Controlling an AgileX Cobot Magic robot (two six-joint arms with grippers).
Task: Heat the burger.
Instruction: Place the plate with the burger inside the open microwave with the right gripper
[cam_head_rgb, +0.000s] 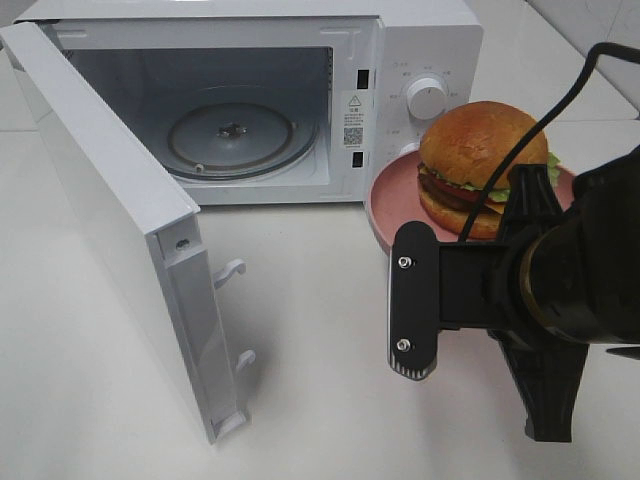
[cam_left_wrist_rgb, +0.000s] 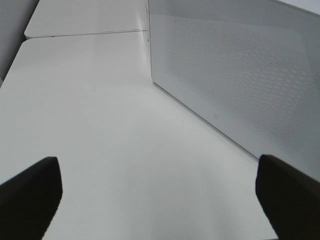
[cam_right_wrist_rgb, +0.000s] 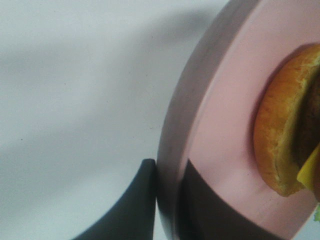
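The burger (cam_head_rgb: 480, 150) (cam_right_wrist_rgb: 280, 135), a golden-brown bun with a dark patty, lettuce and cheese, sits on a round pink plate (cam_head_rgb: 390, 205) (cam_right_wrist_rgb: 220, 100). The plate hangs tilted above the table, just right of the microwave's open front. My right gripper (cam_head_rgb: 525, 215) (cam_right_wrist_rgb: 167, 175) is shut on the plate's near rim, one finger above it and one below. Only the left wrist view shows my left gripper (cam_left_wrist_rgb: 157, 165). It is open and holds nothing, low over the table beside the microwave door (cam_left_wrist_rgb: 240, 75).
The white microwave (cam_head_rgb: 420, 50) stands at the back with its door (cam_head_rgb: 110, 200) swung wide toward the front left. Its glass turntable (cam_head_rgb: 230, 135) is bare. The control knob (cam_head_rgb: 428, 98) is close to the burger. White tabletop (cam_head_rgb: 320, 330) lies in front.
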